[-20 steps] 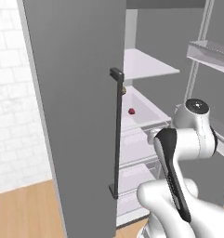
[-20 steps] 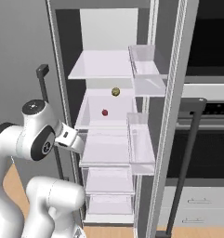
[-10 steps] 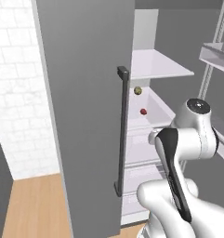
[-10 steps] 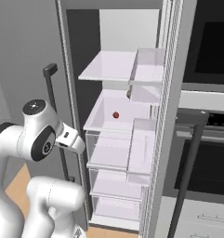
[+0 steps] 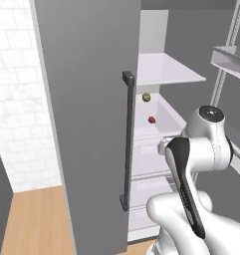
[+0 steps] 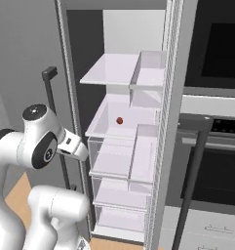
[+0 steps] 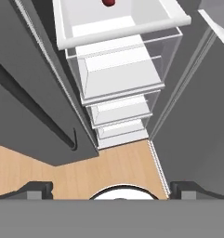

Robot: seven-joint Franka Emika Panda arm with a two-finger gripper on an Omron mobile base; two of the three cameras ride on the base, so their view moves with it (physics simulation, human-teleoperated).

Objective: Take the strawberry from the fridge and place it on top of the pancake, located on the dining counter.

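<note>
Your hand (image 7: 111, 188) hangs wide open and empty, raised before the tall matte grey fridge (image 5: 86, 99). The tiny dark-red strawberry (image 6: 119, 120) sits on a white shelf (image 6: 102, 128) ahead of it and lower down, near a brownish-yellow ball (image 5: 146, 97). Reach carelessly and you may clip the shelf lip, the open door (image 6: 175, 97) or its dark bar handle (image 5: 127, 139), or nudge the fruit rolling.

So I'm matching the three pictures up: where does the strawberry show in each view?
Left base view: strawberry right of centre, on the white shelf, below a brownish-yellow ball.
Right base view: at the centre, on the same shelf.
Hand view: cut by the top edge, on that shelf.
Shared landmark: the white shelf above the clear drawers.
</note>
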